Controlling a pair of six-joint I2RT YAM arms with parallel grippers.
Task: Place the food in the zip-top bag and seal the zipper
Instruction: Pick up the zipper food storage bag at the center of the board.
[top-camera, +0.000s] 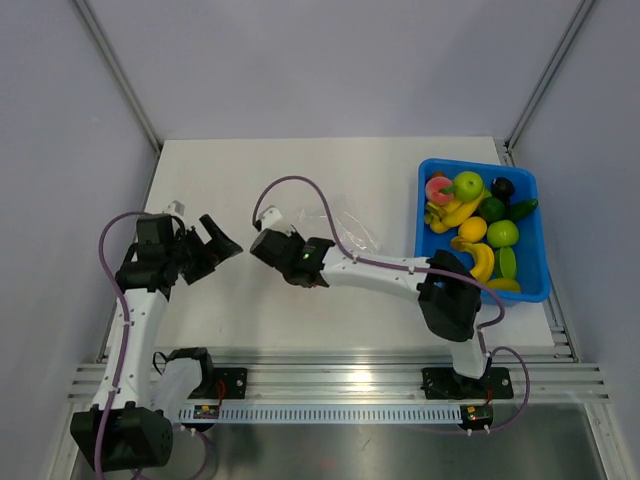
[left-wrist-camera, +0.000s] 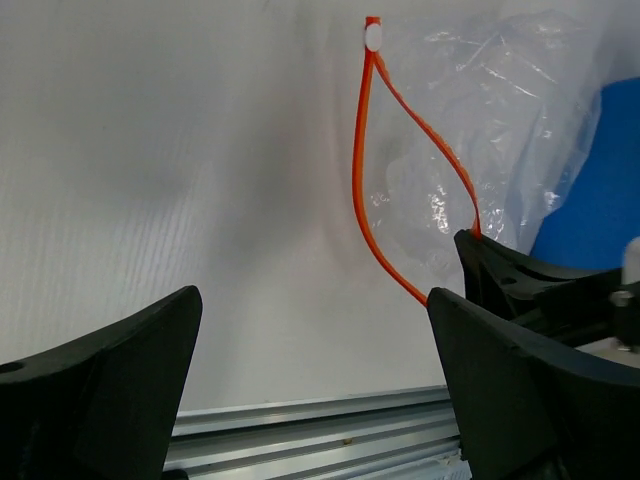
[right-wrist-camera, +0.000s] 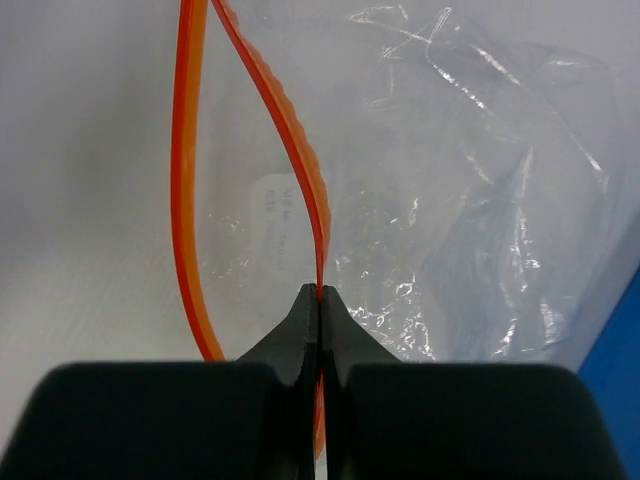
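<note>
The clear zip-top bag (top-camera: 352, 226) lies mid-table with its mouth open. Its orange-red zipper (left-wrist-camera: 362, 150) forms a loop, the two strips apart. My right gripper (right-wrist-camera: 320, 298) is shut on one strip of the zipper (right-wrist-camera: 285, 130), with the crinkly bag (right-wrist-camera: 460, 200) behind it. In the top view this gripper (top-camera: 283, 243) sits at the bag's left end. My left gripper (top-camera: 225, 245) is open and empty, left of the bag; its jaws (left-wrist-camera: 315, 400) stand wide apart. The food, yellow bananas (top-camera: 456, 210) and a pink-red peach (top-camera: 437, 187), lies in the blue bin (top-camera: 535, 262).
The blue bin at the right edge also holds green and dark fruit and a lemon. It shows behind the bag in the left wrist view (left-wrist-camera: 590, 180). An aluminium rail (left-wrist-camera: 320, 425) runs along the table's near edge. Grey walls enclose the table.
</note>
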